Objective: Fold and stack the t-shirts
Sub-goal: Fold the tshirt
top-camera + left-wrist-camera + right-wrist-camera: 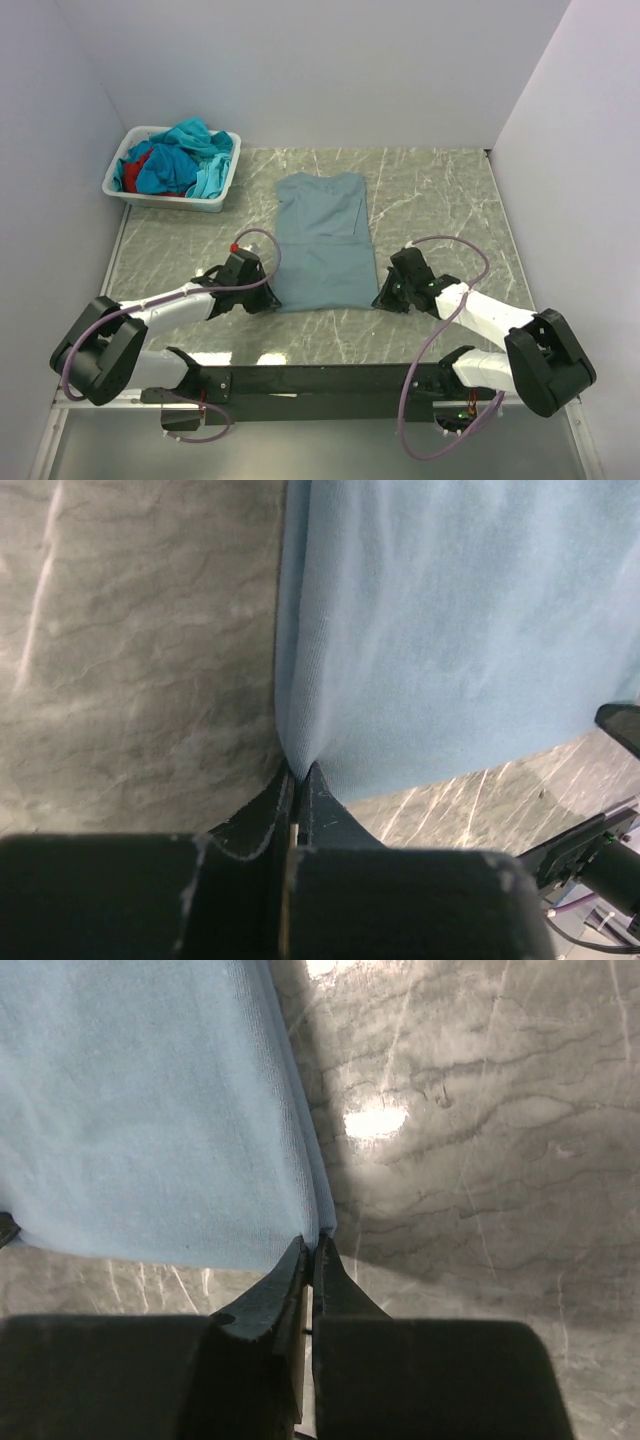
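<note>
The grey marbled table (440, 200) is seen spread wide beneath the grey-blue shirt (322, 240), which is laid flat on it, long and narrow, collar end turned away from the arm bases. Off past the shirt's far left corner, well apart from it, a white basket (165, 201) is set down, and it is piled with a heap of shirts (185, 155) in teal, blue and red. Down at the shirt's near edge, the near left corner is pinched by the left gripper (272, 297) (298, 772), its jaws pressed together on the cloth. The near right corner is clamped the same way by the right gripper (380, 300) (312, 1245), jaws squeezed tight on the hem. The near hem is seen running from one gripper to the other.
</note>
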Robot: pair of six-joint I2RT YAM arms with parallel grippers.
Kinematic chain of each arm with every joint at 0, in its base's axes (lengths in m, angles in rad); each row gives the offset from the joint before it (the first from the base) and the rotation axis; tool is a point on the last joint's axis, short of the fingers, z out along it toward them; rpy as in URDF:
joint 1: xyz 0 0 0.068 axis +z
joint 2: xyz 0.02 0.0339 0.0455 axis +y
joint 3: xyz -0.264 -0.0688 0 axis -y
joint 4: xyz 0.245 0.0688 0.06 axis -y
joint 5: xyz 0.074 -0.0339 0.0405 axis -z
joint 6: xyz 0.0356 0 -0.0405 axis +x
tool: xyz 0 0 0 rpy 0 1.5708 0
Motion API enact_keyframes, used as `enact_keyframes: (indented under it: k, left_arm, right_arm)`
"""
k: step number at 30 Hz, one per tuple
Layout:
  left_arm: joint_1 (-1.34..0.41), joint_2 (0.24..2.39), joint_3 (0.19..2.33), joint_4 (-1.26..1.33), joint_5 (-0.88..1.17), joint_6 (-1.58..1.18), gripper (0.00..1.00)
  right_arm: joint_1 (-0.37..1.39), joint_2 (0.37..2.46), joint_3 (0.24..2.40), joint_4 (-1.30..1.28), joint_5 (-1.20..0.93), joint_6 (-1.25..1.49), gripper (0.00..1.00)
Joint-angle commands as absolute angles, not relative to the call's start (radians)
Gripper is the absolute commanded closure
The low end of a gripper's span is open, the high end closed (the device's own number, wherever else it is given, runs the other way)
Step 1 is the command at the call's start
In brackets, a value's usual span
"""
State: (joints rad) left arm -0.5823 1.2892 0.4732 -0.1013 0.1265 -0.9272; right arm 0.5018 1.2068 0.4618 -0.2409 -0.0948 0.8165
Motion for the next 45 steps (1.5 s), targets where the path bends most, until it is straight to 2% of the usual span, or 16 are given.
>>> enact_keyframes:
  k: [1, 10, 16, 21, 28, 36, 45]
  left_arm:
    - [-0.587, 1.240, 0.488, -0.182, 0.117, -0.885, 0.99]
    - [-0.667, 1.051, 0.462, -0.316, 0.132, -0.919, 0.99]
    - [-0.687, 0.937, 0.508, -0.379, 0.129, -0.940, 0.99]
    - [-0.687, 0.925, 0.595, -0.445, 0.063, -0.920, 0.99]
    - [-0.686, 0.969, 0.712, -0.445, 0.012, -0.899, 0.99]
    - [-0.661, 1.081, 0.863, -0.434, -0.044, -0.842, 0.99]
    - [-0.534, 1.172, 0.963, -0.367, 0.040, -0.802, 1.00]
  right_arm:
    - [0.509, 1.136, 0.460, -0.310, -0.084, 0.805, 1.00]
    - [0.532, 0.864, 0.383, -0.535, -0.190, 0.862, 1.00]
    - [0.535, 0.746, 0.472, -0.658, -0.149, 0.839, 1.00]
    - [0.532, 0.756, 0.583, -0.741, -0.045, 0.795, 1.00]
    - [0.502, 0.833, 0.707, -0.704, -0.008, 0.726, 1.00]
    - [0.388, 0.917, 0.854, -0.652, -0.047, 0.638, 1.00]
    - [0.307, 1.023, 0.991, -0.583, -0.141, 0.606, 1.00]
